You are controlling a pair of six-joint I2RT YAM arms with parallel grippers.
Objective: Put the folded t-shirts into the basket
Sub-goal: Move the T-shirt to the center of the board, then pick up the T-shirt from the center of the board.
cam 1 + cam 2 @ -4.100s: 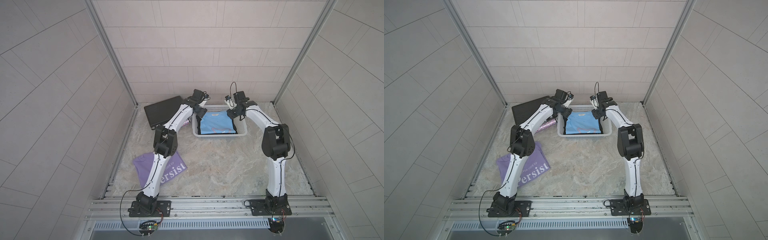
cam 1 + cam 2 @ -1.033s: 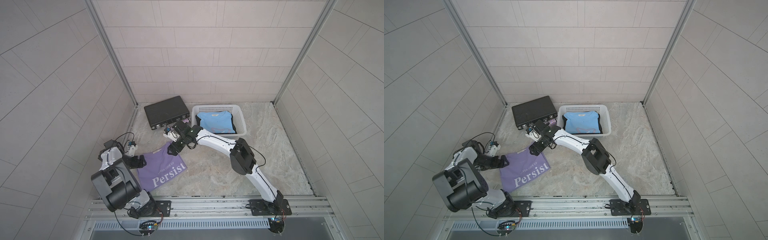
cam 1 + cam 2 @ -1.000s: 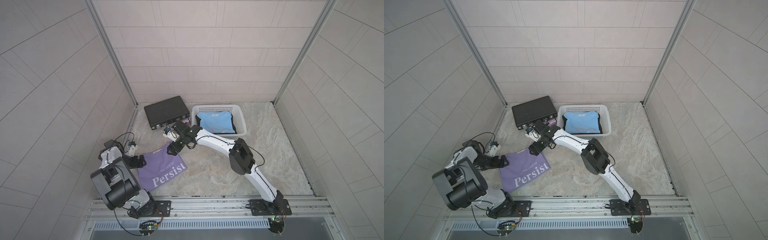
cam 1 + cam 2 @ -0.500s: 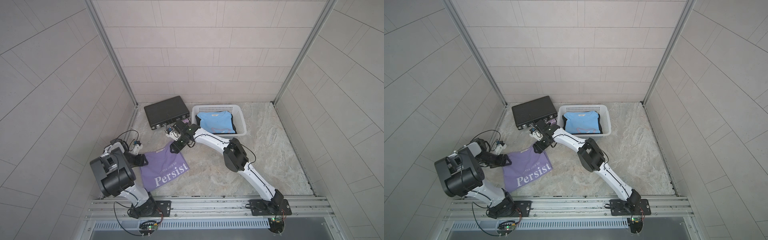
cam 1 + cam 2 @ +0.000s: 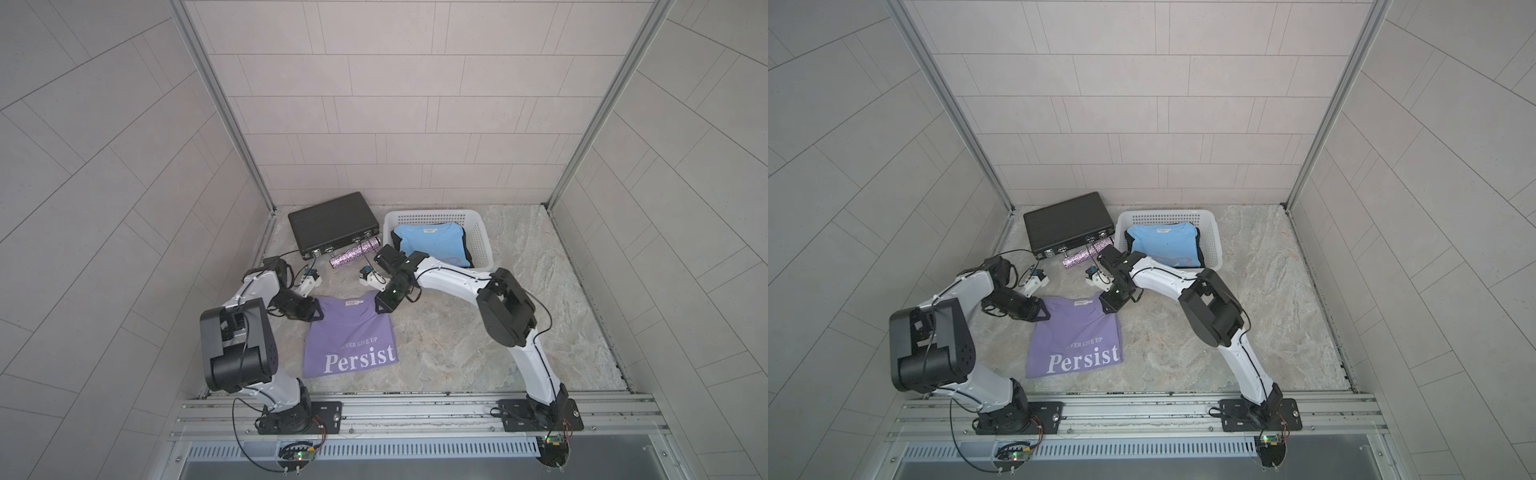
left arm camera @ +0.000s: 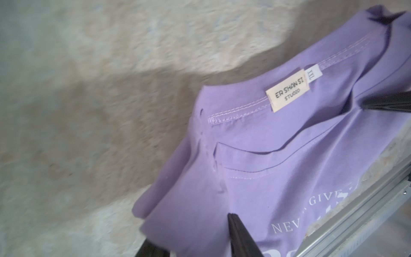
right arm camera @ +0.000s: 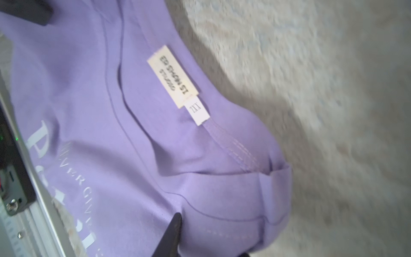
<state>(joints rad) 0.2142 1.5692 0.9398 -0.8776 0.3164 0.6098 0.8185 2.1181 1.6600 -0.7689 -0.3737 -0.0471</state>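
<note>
Since a second ago, both our tools have narrowed onto the lilac t-shirt [image 5: 349, 332], which has swung from a slant to lie nearly square on the desk [image 5: 478, 353], its "Persist" lettering toward the near rail [image 5: 415, 409]. Our left tool [image 5: 313, 318] pinches the shoulder corner on its own side. In the left wrist view one finger [image 6: 240, 235] lies on top of the fabric, which bunches and lifts beside it. Our right tool [image 5: 384, 305] pinches the opposite shoulder, with a finger [image 7: 171, 235] pressed on the cloth in the right wrist view. The basket [image 5: 484, 237] stands at the far side, well apart from this shirt, with the light blue t-shirt [image 5: 432, 245] on top inside it. A black briefcase [image 5: 332, 222] lies just beside the basket, and a glittery purple roll [image 5: 355, 257] rests against the briefcase's front edge.
</note>
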